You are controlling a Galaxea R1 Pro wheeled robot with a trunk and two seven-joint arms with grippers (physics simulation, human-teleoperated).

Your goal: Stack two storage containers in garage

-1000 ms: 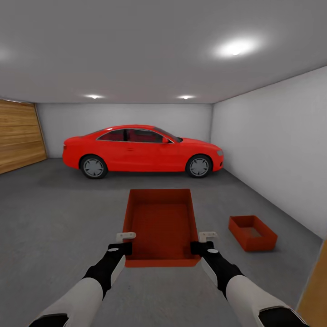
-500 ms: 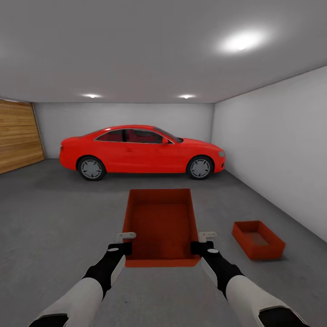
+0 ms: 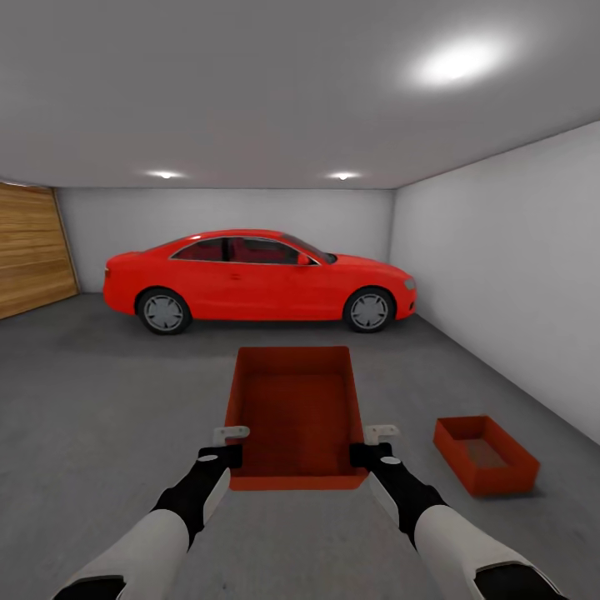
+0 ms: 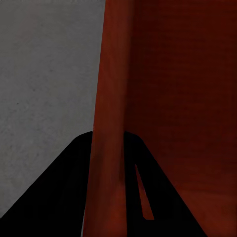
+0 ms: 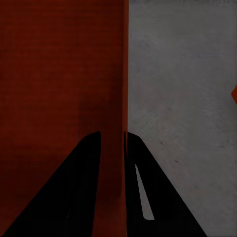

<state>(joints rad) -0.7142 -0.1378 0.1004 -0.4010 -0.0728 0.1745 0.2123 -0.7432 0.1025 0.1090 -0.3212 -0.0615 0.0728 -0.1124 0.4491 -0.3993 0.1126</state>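
A red car (image 3: 258,282) is sitting side-on well ahead of both grippers, across the garage's dark concrete floor (image 3: 100,400); the carried container (image 3: 296,417) is riding level between them, gripped at both side walls, apparently so it travels flat; the second container (image 3: 485,454) is lying on the floor beside the right gripper (image 3: 367,455), seemingly the stack's base; that gripper and the left gripper (image 3: 227,455) are each pinching a wall.

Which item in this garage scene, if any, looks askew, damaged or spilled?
Nothing stands out. The held container sits level, clamped by left gripper and right gripper; the other container rests upright on the floor.
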